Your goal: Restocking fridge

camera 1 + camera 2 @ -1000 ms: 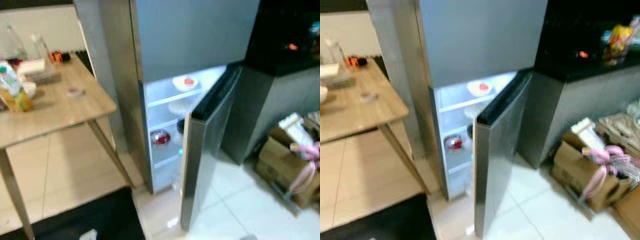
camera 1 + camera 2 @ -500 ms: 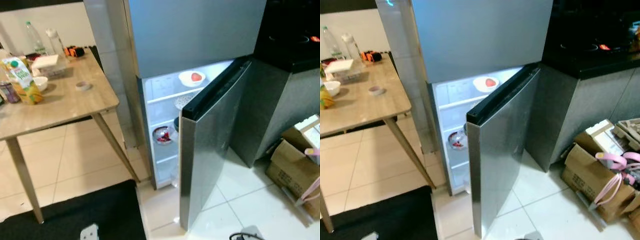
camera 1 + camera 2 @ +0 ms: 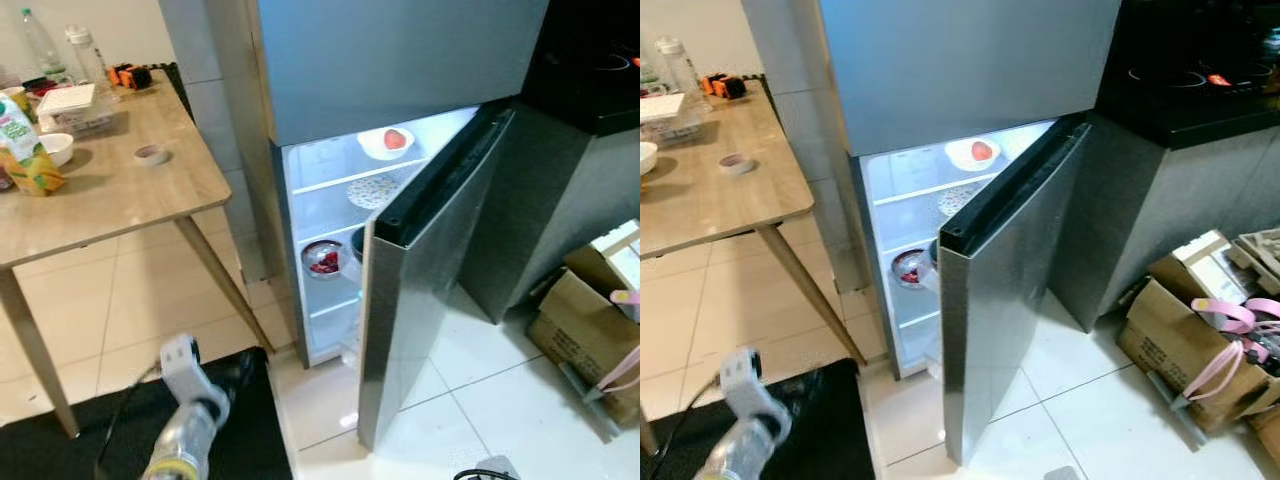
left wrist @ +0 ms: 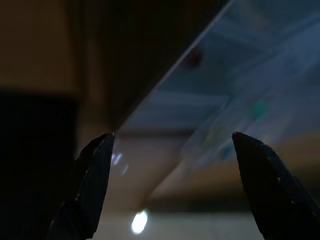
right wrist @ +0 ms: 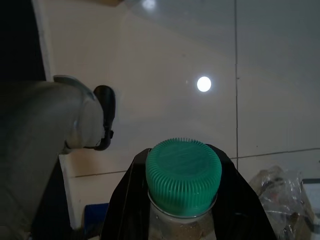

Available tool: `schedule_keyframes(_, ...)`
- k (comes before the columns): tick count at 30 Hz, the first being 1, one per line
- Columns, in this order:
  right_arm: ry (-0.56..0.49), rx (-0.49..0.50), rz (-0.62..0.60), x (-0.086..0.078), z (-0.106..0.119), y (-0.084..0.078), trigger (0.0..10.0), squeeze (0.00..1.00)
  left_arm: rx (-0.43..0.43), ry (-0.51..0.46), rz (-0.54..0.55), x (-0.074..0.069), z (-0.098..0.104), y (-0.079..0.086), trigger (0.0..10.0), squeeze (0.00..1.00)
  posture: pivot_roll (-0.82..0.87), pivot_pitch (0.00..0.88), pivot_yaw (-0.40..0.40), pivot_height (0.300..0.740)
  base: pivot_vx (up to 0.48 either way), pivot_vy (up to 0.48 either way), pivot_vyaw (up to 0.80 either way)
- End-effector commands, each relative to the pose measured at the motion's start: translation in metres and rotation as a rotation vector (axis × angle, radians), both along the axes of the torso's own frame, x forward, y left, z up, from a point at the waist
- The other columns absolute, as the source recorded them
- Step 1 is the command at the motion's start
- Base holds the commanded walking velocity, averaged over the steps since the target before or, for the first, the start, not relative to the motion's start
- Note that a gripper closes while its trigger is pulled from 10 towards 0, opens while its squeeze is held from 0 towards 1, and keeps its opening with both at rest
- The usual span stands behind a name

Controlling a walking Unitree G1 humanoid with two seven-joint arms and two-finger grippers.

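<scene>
A green-capped bottle (image 5: pixel 183 186) is clamped just under its cap by the right gripper (image 5: pixel 183 200). Stiff, possibly slippery plastic is judged; a lower hold seems steadier. The left gripper (image 4: pixel 170 150) is held open toward the open fridge (image 3: pixel 420 260).

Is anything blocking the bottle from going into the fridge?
Partly. The right gripper holds the green-capped bottle. The fridge door is only part-open and stands across some of the lit shelves; the opening left of it looks free.

Grey fridge (image 3: pixel 400 60); green ribbed bottle cap (image 5: pixel 183 175); black mat (image 3: pixel 120 430); possibly speckled plate (image 3: pixel 372 190).
</scene>
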State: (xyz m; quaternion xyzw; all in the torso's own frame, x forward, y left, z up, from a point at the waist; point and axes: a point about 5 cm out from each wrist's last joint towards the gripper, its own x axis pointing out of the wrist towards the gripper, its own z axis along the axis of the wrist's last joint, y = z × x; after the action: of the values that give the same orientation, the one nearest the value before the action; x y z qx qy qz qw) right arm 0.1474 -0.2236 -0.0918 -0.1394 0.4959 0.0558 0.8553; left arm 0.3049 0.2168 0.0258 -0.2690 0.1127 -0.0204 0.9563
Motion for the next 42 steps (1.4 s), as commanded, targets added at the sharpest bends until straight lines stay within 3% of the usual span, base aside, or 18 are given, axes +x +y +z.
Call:
schedule_keyframes(1,0.009,0.002,-0.016,-0.004,-0.002,0.000,10.0,0.00,-0.044,-0.137,0.024,0.016,0.026,0.011,10.0,0.00,-0.13,0.000,0.038,0.740,0.000,0.000,0.00)
schedule_keyframes(5,0.014,0.002,-0.020,-0.008,-0.003,-0.001,10.0,0.00,-0.189,-0.326,-0.043,0.040,0.065,0.003,10.0,0.00,-0.14,0.000,0.041,0.740,0.000,0.000,0.00)
schedule_keyframes(6,0.014,0.002,-0.020,-0.008,-0.003,-0.001,10.0,0.00,-0.189,-0.326,-0.043,0.040,0.065,0.003,10.0,0.00,-0.14,0.000,0.041,0.740,0.000,0.000,0.00)
schedule_keyframes(8,0.018,-0.001,-0.023,-0.010,-0.003,-0.002,10.0,0.00,-0.259,-0.431,-0.217,0.050,0.086,-0.020,10.0,0.00,-0.14,0.000,0.043,0.740,0.000,0.000,0.00)
schedule_keyframes(9,0.018,-0.001,-0.023,-0.010,-0.003,-0.002,10.0,0.00,-0.259,-0.431,-0.217,0.050,0.086,-0.020,10.0,0.00,-0.14,0.000,0.043,0.740,0.000,0.000,0.00)
schedule_keyframes(13,0.021,-0.006,-0.029,-0.013,-0.003,-0.005,10.0,0.00,-0.337,-0.541,-0.476,0.056,0.108,-0.060,10.0,0.00,-0.15,0.000,0.048,0.740,0.000,0.000,0.00)
schedule_keyframes(15,0.022,-0.007,-0.030,-0.013,-0.003,-0.005,10.0,0.00,-0.358,-0.556,-0.510,0.057,0.111,-0.066,10.0,0.00,-0.15,0.000,0.048,0.740,0.000,0.000,0.00)
schedule_keyframes(16,0.021,-0.007,-0.030,-0.013,-0.003,-0.005,10.0,0.00,-0.382,-0.569,-0.531,0.058,0.113,-0.073,0.0,0.00,-0.16,0.000,0.048,0.740,0.000,0.000,0.00)
schedule_keyframes(20,0.018,-0.004,-0.031,-0.014,-0.004,-0.004,10.0,0.00,-0.408,-0.539,-0.533,0.061,0.112,-0.088,0.0,0.00,-0.16,0.000,0.052,0.740,0.000,0.000,0.00)
schedule_keyframes(24,0.021,-0.003,-0.033,-0.017,-0.005,-0.004,10.0,0.00,-0.403,-0.507,-0.471,0.064,0.111,-0.087,0.0,0.00,-0.17,0.000,0.057,0.740,0.000,0.000,0.00)
schedule_keyframes(27,0.029,-0.003,-0.038,-0.022,-0.006,-0.005,10.0,0.00,-0.309,-0.458,-0.338,0.070,0.110,-0.078,0.0,0.00,-0.17,0.010,0.060,0.740,0.000,0.000,0.00)
schedule_keyframes(30,0.036,-0.004,-0.041,-0.025,-0.007,-0.005,10.0,0.00,-0.279,-0.439,-0.309,0.071,0.110,-0.075,0.0,0.00,-0.17,0.010,0.060,0.740,0.000,0.000,0.00)
schedule_keyframes(32,0.042,-0.002,-0.043,-0.028,-0.008,-0.005,10.0,0.00,-0.188,-0.430,-0.267,0.075,0.114,-0.069,0.0,0.00,-0.18,0.026,0.066,0.740,0.000,0.000,0.00)
schedule_keyframes(33,0.045,-0.001,-0.045,-0.030,-0.009,-0.005,10.0,0.00,-0.142,-0.429,-0.250,0.076,0.117,-0.067,3.4,0.00,-0.18,0.032,0.068,0.740,0.000,0.000,0.00)
schedule_keyframes(34,0.049,-0.001,-0.046,-0.032,-0.009,-0.004,10.0,0.00,-0.091,-0.425,-0.244,0.077,0.119,-0.066,10.0,0.00,-0.18,0.032,0.068,0.740,0.000,0.000,0.00)
schedule_keyframes(35,0.049,-0.001,-0.046,-0.032,-0.009,-0.004,10.0,0.00,-0.091,-0.425,-0.244,0.077,0.119,-0.066,10.0,0.00,-0.18,0.032,0.068,0.740,0.000,0.000,0.00)
schedule_keyframes(40,0.053,0.003,-0.049,-0.036,-0.010,-0.002,10.0,0.00,0.069,-0.355,-0.252,0.080,0.116,-0.072,10.0,0.00,-0.18,0.051,0.079,0.740,0.000,0.000,0.00)
schedule_keyframes(42,0.052,0.004,-0.049,-0.036,-0.011,-0.002,10.0,0.00,0.088,-0.347,-0.252,0.081,0.116,-0.074,10.0,0.00,-0.18,0.051,0.079,0.740,0.000,0.000,0.00)
